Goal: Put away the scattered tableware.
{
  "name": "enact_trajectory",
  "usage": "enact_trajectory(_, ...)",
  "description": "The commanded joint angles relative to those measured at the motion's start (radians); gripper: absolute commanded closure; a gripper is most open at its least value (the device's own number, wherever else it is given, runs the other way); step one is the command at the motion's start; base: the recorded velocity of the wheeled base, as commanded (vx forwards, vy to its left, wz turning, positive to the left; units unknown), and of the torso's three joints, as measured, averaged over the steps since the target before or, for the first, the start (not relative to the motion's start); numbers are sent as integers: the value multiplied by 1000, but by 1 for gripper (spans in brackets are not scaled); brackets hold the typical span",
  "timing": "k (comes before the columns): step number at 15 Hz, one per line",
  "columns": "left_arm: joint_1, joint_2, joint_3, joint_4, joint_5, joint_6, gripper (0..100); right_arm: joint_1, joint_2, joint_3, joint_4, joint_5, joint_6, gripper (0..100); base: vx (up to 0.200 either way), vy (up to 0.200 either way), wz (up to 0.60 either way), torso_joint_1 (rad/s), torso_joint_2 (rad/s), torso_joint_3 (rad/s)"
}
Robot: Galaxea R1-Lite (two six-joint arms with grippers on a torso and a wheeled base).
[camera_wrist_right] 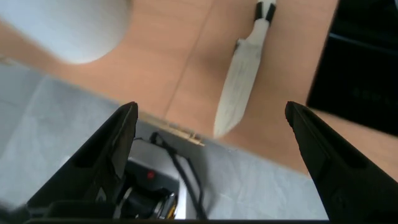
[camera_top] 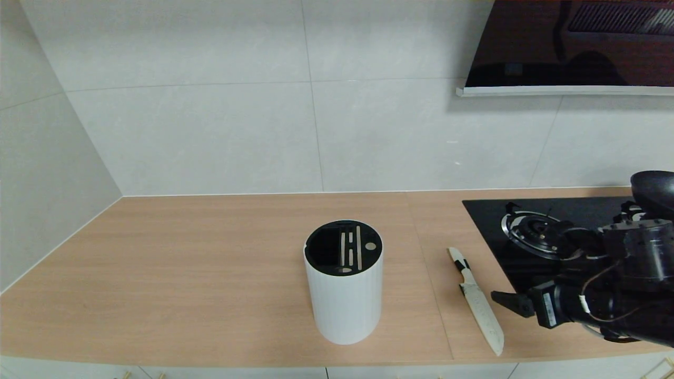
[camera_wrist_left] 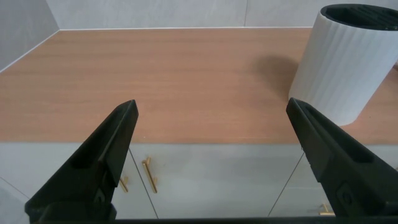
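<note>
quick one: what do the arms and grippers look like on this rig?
The left gripper and right gripper both have matte black, wedge-shaped fingers tapering to narrow tips. The right arm is black with chunky housings, thin loose cables and a white label near the wrist.

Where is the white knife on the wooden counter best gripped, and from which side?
White knife: probably its black-banded handle at the far end, from above, closing across its width; it lies flat, blade towards the wooden counter's front edge.
</note>
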Motion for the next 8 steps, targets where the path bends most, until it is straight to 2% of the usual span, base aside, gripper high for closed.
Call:
enact_trajectory(1, 1, 2, 0, 0, 0, -1, 0, 18, 232, -50, -114, -44, -1, 0, 0, 0, 0, 0, 0, 0)
enact_trajectory(4, 1, 2, 0, 0, 0, -1, 0, 18, 356, -87, -228, -86, -2, 0, 0, 0, 0, 0, 0, 0)
enact_trajectory(8, 1, 2, 0, 0, 0, -1, 0, 17, 465, -135, -256, -116, 4, 0, 0, 0, 0, 0, 0, 0)
